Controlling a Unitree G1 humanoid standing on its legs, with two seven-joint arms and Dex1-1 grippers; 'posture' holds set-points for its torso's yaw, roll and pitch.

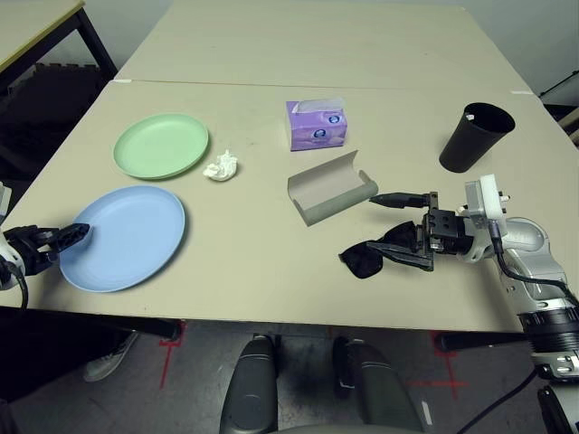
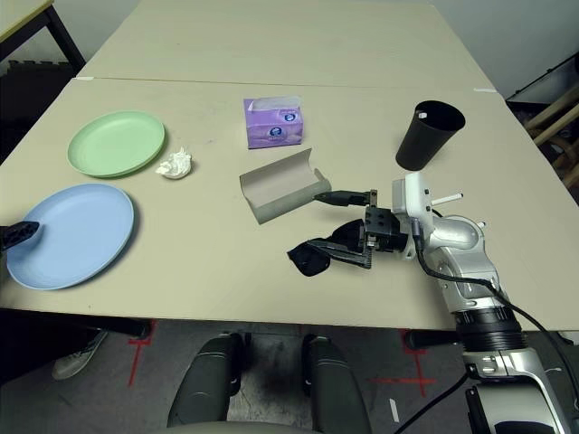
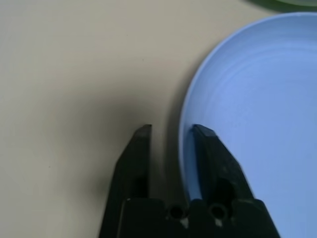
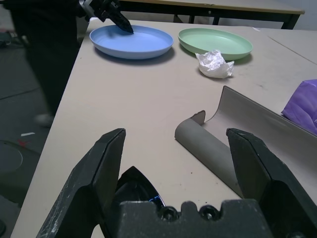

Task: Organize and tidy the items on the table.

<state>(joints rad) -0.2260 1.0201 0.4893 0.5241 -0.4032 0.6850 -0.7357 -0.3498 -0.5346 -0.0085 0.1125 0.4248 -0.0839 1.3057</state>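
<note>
Nearest the camera lay the black sunglasses [image 1: 371,256], close to the front edge of the table [image 1: 253,271], with the right pincer [image 1: 403,226] level over them, its jaws wide apart and holding nothing — one finger above the frames, the other reaching toward the grey glasses case [image 1: 327,190], which lay open just beyond. Going by size, the light blue plate [image 1: 127,237] sat at the table's left front corner, and the left pincer [image 3: 171,131] straddled its rim, one finger inside and one outside, narrowed but not visibly clamped on it. It looked stiff, light and smooth, so the rim seemed the only sound hold, and a shallow pinch could slip. Behind it the pale green plate [image 1: 161,145] should handle alike. Rigid and hinged, the case would take a grip across its long wall. Thin and probably fragile, the sunglasses wanted a hold at the bridge. Soft and nearly weightless, the white tissue wad [image 1: 222,166] lay beside the green plate — any pinch would do.
</note>
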